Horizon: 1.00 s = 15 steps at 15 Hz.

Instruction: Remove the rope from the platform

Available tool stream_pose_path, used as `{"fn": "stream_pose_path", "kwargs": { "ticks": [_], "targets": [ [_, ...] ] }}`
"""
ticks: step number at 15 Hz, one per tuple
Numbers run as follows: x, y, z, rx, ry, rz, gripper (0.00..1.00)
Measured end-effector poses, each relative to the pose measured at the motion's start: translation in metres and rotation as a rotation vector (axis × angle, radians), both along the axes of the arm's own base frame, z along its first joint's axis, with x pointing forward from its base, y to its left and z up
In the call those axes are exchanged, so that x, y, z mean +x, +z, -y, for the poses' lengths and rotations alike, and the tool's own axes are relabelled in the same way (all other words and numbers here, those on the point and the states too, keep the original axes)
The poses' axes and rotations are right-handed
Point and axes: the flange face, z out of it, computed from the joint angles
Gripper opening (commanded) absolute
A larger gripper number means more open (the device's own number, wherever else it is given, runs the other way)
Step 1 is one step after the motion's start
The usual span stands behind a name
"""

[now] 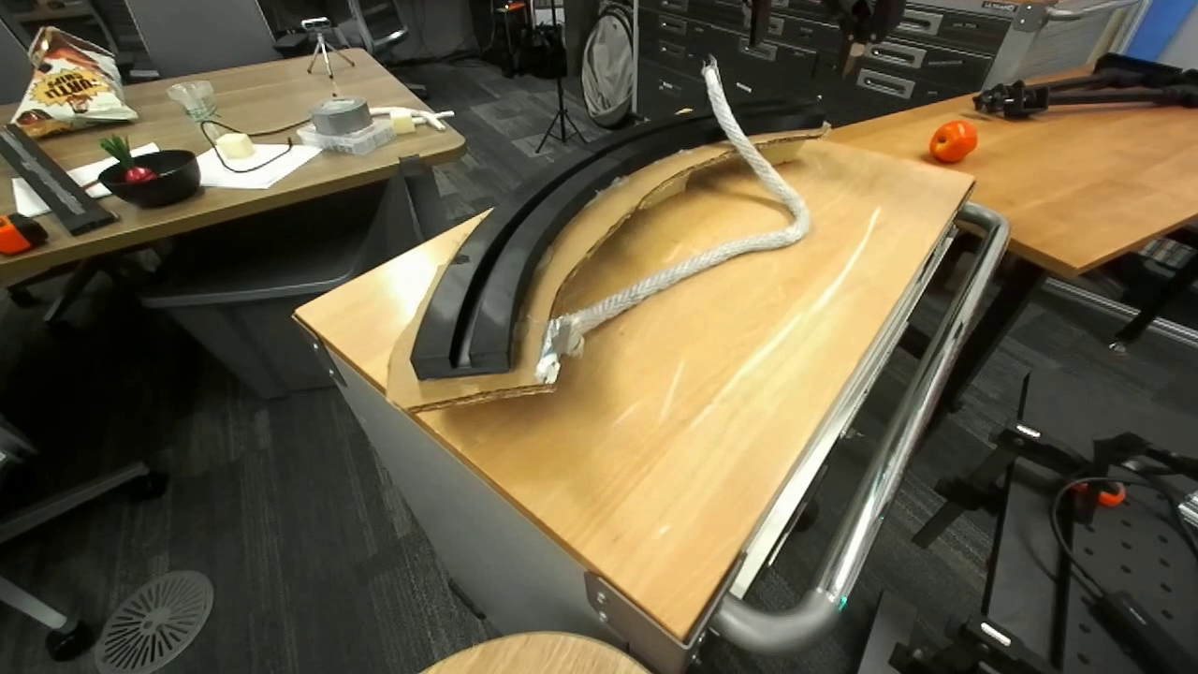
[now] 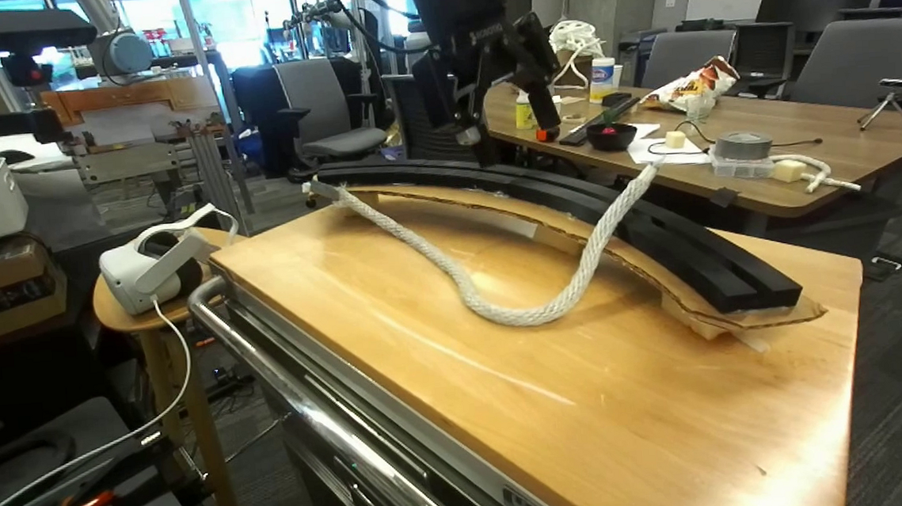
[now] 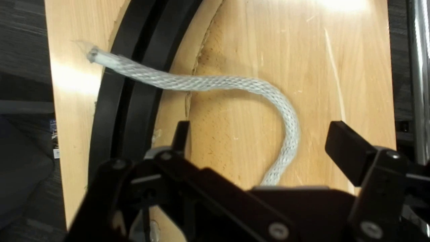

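On the tabletop (image 1: 608, 477) sits the platform (image 1: 543, 225), curved, black-topped and bordered with cardboard (image 1: 608, 206). The gripper (image 3: 260, 134) hangs above, well clear of the work, spread wide and holding nothing. The rope (image 3: 235, 83) is judged largely removed: no length of it shows in the groove (image 3: 118, 134), and its bend appears to rest on the tabletop, inside the curve. Two items are outstanding. The wrapped end (image 1: 563, 337) sits at a corner of the cardboard, just beside the black top. The raised end (image 3: 105, 59) stands up and, in the wrist view, passes across the platform; whether it touches cannot be told, and its tip is blurred. What is left, in the inspector's judgement, is to take hold of the rope and bring both ends off the platform.
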Motion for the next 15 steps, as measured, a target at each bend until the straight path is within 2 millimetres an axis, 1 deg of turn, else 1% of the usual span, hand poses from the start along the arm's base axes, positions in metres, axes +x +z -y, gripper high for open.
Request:
{"fn": "stream_pose_path", "kwargs": {
  "ticks": [2,5,7,9,11,13,15],
  "targets": [
    [-0.002,-0.006,0.003,0.002,-0.005,-0.011,1.0],
    [-0.002,-0.007,0.003,-0.007,0.008,-0.019,1.0],
    [0.004,-0.003,0.003,-0.067,0.047,-0.017,1.0],
    [0.02,0.003,0.0,-0.145,0.099,-0.003,1.0],
    [0.044,0.006,-0.006,-0.193,0.129,0.014,1.0],
    [0.073,0.002,-0.006,-0.203,0.123,0.032,1.0],
    [0.102,-0.009,0.0,-0.209,0.092,0.034,1.0]
  ]
}}
